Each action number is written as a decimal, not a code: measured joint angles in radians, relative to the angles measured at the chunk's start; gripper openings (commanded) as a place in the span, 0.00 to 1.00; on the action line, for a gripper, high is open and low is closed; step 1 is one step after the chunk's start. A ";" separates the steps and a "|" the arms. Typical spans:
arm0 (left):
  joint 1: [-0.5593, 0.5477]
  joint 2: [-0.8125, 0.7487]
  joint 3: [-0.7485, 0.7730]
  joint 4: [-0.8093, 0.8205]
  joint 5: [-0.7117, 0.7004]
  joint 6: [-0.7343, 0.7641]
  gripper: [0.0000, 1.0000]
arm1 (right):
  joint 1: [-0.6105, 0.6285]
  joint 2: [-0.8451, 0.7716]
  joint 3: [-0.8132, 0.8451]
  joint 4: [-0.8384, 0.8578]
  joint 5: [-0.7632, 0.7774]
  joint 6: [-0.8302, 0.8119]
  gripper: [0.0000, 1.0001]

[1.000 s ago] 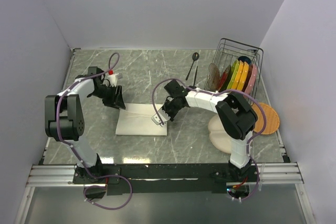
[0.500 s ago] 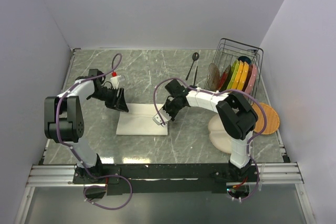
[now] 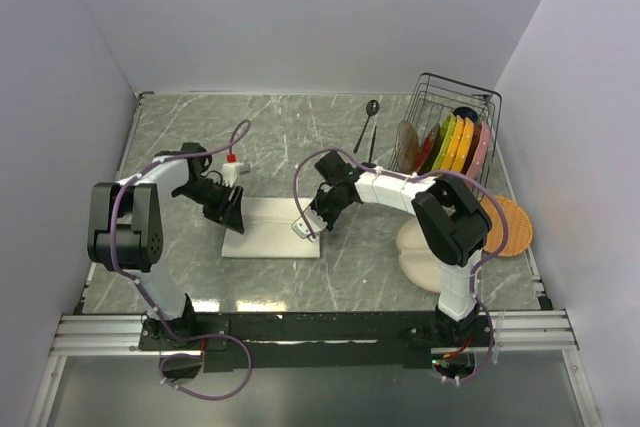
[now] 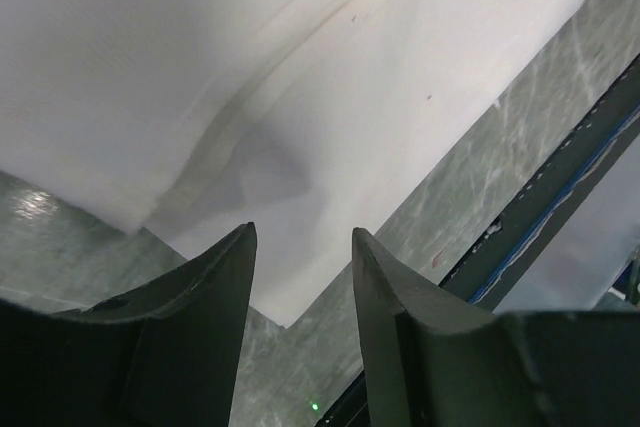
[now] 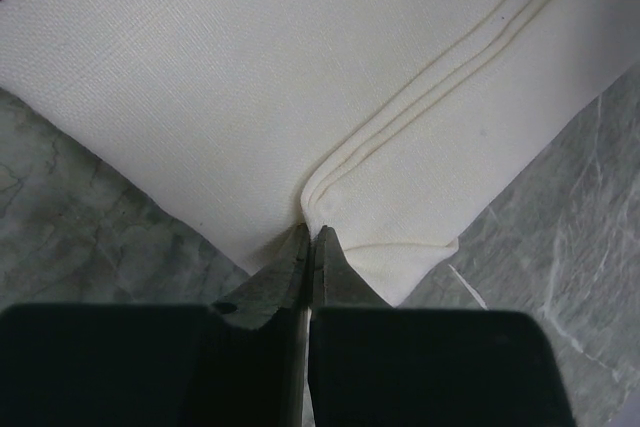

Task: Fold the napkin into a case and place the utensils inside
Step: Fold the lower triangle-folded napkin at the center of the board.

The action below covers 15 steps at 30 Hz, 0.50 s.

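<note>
Black right jaws are clenching tip to tip, their fingers (image 5: 283, 282) touching the layered edge of the napkin (image 5: 230, 77) at its right end, where three stacked folds are running in toward them. I cannot tell whether a layer is caught between the tips. The left jaws are hanging released, fingers (image 4: 205, 307) apart with nothing between them, over a corner of the napkin at its left end. The napkin is lying flat as a folded rectangle in the middle of the grey marbled tabletop (image 3: 280, 132), between the two arms. Well apart from it, toward the back, the spoon (image 3: 364, 130) and the fork (image 3: 373, 145) are lying side by side on the tabletop, just left of a wire rack (image 3: 430, 82) that is holding coloured plates (image 3: 455, 142) on edge.
</note>
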 measured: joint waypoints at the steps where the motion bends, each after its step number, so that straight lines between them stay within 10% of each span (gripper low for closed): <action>1: -0.008 0.001 -0.010 0.001 -0.016 0.001 0.49 | -0.002 0.000 0.000 -0.002 0.000 0.000 0.00; 15: -0.024 0.020 -0.038 0.040 -0.144 -0.035 0.46 | -0.031 -0.036 0.000 -0.059 -0.023 -0.043 0.00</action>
